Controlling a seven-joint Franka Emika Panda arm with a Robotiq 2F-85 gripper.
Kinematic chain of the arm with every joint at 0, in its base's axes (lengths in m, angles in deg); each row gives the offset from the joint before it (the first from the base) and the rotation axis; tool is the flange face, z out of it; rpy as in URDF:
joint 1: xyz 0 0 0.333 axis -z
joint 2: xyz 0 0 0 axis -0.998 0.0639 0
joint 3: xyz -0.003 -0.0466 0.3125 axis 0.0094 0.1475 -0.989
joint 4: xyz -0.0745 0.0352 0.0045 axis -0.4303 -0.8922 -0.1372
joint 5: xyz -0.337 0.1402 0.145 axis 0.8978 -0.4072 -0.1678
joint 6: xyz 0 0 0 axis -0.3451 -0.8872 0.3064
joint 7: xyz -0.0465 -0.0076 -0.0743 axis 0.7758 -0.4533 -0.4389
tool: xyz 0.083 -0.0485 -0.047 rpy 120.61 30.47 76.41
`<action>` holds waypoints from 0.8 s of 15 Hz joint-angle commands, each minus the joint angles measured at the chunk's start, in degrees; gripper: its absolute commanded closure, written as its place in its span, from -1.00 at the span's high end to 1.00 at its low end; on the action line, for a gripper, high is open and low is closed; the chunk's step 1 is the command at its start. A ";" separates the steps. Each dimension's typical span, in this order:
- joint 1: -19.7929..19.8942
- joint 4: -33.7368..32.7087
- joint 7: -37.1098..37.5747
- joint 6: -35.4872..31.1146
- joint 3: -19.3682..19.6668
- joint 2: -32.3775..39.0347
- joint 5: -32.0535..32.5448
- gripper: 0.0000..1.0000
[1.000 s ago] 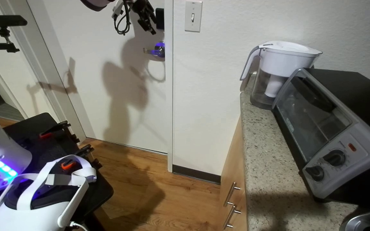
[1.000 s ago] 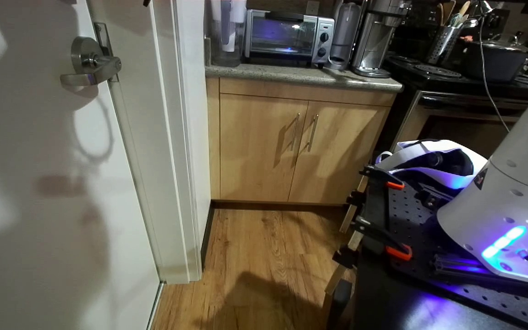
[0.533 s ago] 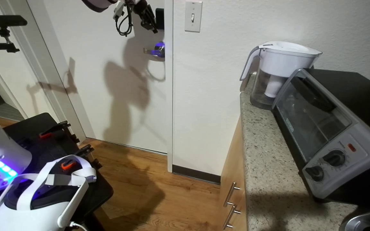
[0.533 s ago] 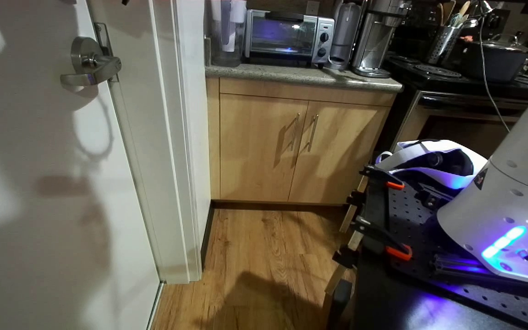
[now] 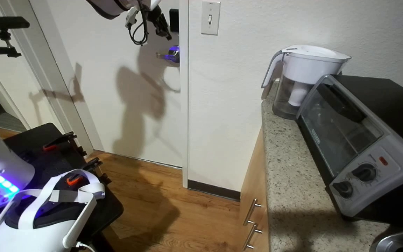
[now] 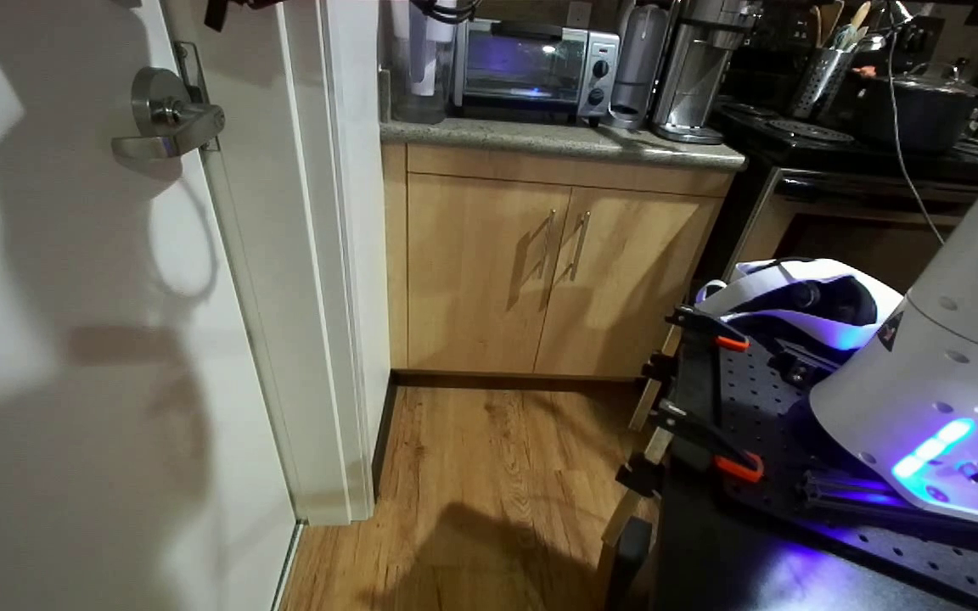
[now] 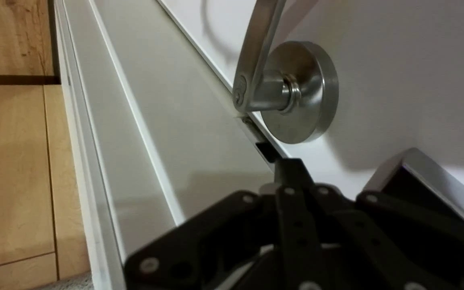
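Note:
My gripper is shut, its dark fingers pressed together with nothing seen between them. In the wrist view the metal door handle and its round plate lie just beyond the fingertips, apart from them. An exterior view has the gripper slightly above the lever handle, near the white door. A dark lock box sits on the door beside the gripper; in the wrist view this box is at the right. Only a dark tip of the gripper shows at the top of an exterior view, above the handle.
The door frame stands beside the handle. A counter bears a water pitcher and a toaster oven. Clamps and a white headset lie on the black table by the robot's base.
The gripper's fingers have come together. The arm has come down a little, so more of the gripper and its cable shows at the top of the exterior views.

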State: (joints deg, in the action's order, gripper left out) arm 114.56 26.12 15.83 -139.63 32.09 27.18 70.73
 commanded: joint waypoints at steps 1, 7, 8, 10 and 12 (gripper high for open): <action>0.84 -0.41 -2.45 -3.71 -0.15 2.88 0.27 -1.00; 0.21 -1.01 -2.65 -10.41 1.02 5.91 2.07 -1.00; -0.05 -1.08 -2.43 -11.38 1.24 6.08 2.62 -1.00; -1.03 -1.41 -1.78 -13.04 2.33 6.15 4.89 -1.00; -1.88 -1.87 -1.40 -13.88 3.28 6.38 6.61 -1.00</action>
State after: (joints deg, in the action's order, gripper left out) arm 114.39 25.80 13.40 -151.68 33.59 32.91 74.62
